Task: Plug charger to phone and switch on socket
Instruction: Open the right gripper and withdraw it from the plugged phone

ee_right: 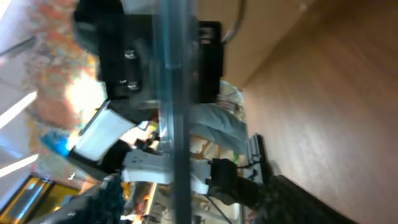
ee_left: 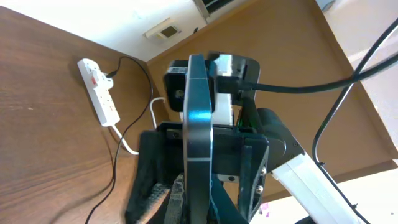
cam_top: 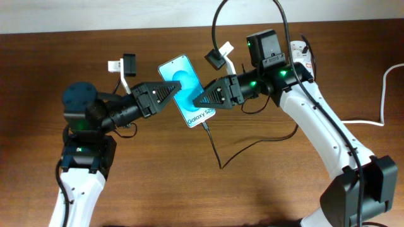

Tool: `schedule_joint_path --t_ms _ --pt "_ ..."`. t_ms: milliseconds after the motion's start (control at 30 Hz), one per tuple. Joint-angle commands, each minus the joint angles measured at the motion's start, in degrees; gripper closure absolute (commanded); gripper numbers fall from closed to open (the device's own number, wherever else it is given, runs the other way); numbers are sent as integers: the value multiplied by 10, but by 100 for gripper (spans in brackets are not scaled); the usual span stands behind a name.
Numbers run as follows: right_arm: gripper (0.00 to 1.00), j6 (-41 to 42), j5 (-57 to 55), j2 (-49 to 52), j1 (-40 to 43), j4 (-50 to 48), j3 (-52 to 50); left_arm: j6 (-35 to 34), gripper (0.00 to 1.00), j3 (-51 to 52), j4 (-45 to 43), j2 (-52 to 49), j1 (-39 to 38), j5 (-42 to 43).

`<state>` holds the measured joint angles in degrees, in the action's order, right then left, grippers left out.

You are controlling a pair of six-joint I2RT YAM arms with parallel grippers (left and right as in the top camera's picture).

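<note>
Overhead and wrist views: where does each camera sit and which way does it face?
Overhead: above the table, looking down at the phone between both arms.
Left wrist: on the left arm, looking along its fingers at the phone edge-on; right arm and socket beyond.
Right wrist: on the right arm, facing the phone edge-on; left arm beyond, blurred.
Shared: both wrist views see the phone's edge, from opposite sides.

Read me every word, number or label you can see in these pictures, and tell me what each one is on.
"Galaxy S25": white text on the blue screen of the phone, seen in the overhead view.
Red markings on the socket: too small to read.
No other text is legible in any view.
</note>
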<state>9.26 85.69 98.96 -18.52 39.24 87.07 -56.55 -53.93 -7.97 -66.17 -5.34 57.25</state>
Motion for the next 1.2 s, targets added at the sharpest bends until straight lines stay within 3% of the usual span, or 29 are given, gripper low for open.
schedule_joint_path --t_ms 0,167,300,367,433,567,667,733,900,1000,1167 --pt "21 -2 -84 -11 2 16 12 10 100 1 -5 5 2 10" --pt "18 -1 -89 -12 29 17 12 40 100 1 -2 5 2 -3" --pt "1 3 33 -19 90 17 12 82 100 1 49 4 2 -52" --pt "2 3 30 -26 109 17 12 98 100 1 71 2 2 -68" --pt "2 3 -59 -43 126 22 12 133 100 1 111 0 2 -106" --pt "2 3 -465 -95 129 99 12 213 100 1 147 -18 1 -149" --pt "2 3 -576 -99 129 151 12 243 100 1 149 -54 1 -151" --pt "1 3 -604 -99 129 172 12 243 100 1 148 -87 1 -151" --pt "2 2 -665 -98 129 227 12 239 100 1 5 -213 1 -151" --pt "2 3 -665 -98 129 230 12 239 100 1 -34 -273 1 -148" --pt "2 2 -665 -97 129 238 12 239 100 1 -126 -384 1 -54"
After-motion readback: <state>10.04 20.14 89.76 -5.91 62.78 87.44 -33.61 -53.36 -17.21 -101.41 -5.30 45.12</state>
